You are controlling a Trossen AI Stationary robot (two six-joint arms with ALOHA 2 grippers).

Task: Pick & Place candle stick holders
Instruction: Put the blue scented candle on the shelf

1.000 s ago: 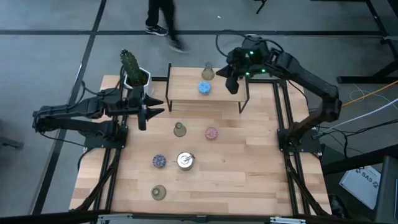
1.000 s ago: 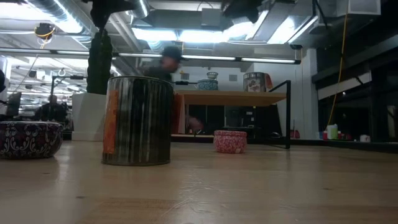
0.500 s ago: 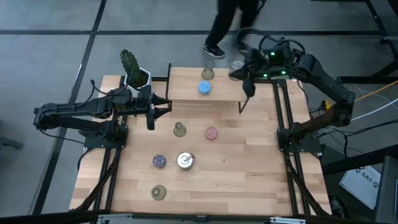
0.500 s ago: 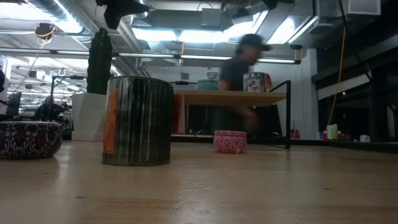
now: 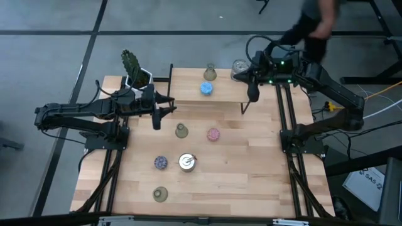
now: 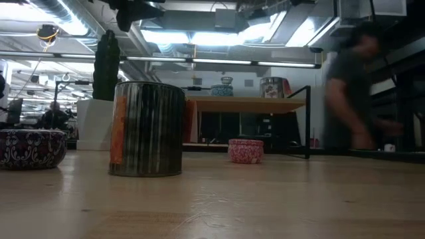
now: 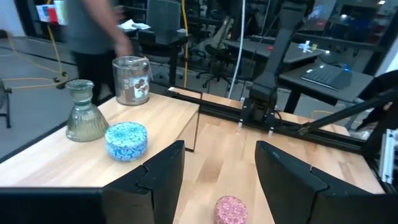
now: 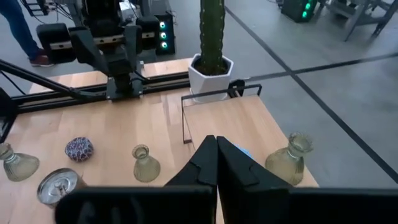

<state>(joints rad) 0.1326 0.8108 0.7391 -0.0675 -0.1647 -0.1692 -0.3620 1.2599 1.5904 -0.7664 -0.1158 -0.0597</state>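
Left arm reaches in from the table's left side, roughly level. Left gripper (image 5: 157, 112) hangs above the wood beside the shelf's left leg, fingers (image 7: 163, 174) spread, nothing between them. Right arm comes from the right rear. Right gripper (image 5: 252, 93) is over the right end of the raised shelf (image 5: 188, 93), fingers (image 8: 207, 158) pressed together, empty.

Holders on the shelf: green flared one (image 5: 210, 73) at the back edge, blue round one (image 5: 206, 88) just in front of it, glass cup (image 5: 239, 66) at the right rear corner, close to the right gripper.

On the table (image 5: 251, 176) below: second green flared holder (image 5: 181, 130) near the left gripper, pink round one (image 5: 213, 134) to its right, dark speckled one (image 5: 161, 162) and silvery cup (image 5: 186, 162) side by side but apart, third green flared one (image 5: 160, 194) near the front edge.

White pot with cactus (image 5: 134, 72) sits at the left rear corner.

Surface is light wood planks on a black frame. Grey floor with dark lines around it. A blurred person (image 5: 311, 25) is passing behind the right arm. Low view shows ceiling strip lights and desks beyond.
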